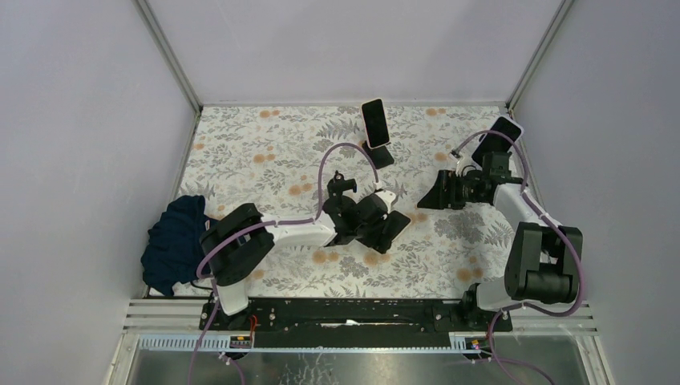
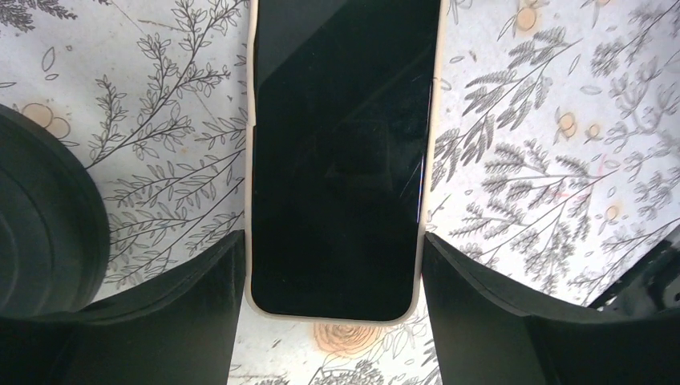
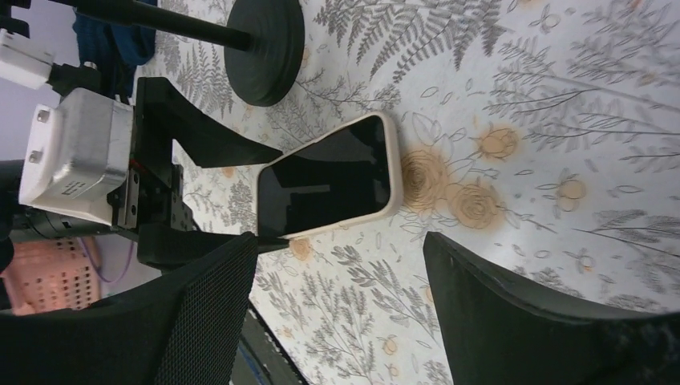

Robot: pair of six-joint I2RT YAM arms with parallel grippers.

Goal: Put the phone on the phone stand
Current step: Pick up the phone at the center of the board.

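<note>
Between the left gripper [image 2: 330, 241] fingers [image 2: 200, 297], the phone [image 2: 337, 160] lies lengthwise, screen up.

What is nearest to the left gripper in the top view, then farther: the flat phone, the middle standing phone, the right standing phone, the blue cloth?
From the left gripper:
1. flat phone, right between its fingers.
2. middle standing phone, behind it.
3. right standing phone, far right.
4. blue cloth, far left.
</note>
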